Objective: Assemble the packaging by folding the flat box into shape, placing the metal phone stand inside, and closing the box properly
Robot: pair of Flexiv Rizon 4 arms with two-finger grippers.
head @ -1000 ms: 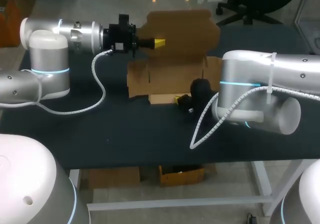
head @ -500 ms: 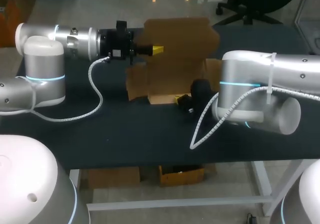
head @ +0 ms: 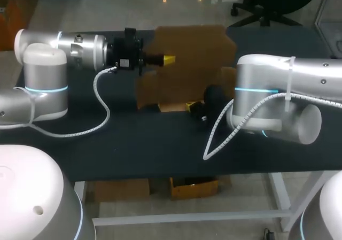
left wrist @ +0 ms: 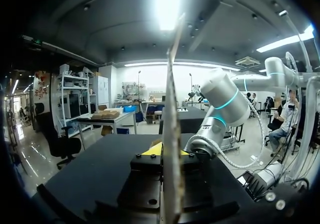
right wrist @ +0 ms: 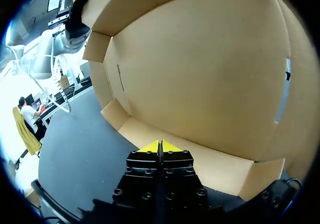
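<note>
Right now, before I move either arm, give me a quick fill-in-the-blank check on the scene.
The left tool is shut on an upright panel of the ___ box.
The right tool has its fingers ___, pointing into the box.
Both tools have ___ fingertips.
Missing words: cardboard; shut; yellow.

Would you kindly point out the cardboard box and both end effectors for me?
cardboard box [head: 197, 45], head view, on its upright back panel.
left end effector [head: 169, 59], head view, at its yellow tips.
right end effector [right wrist: 160, 146], right wrist view, between its yellow tips.
</note>
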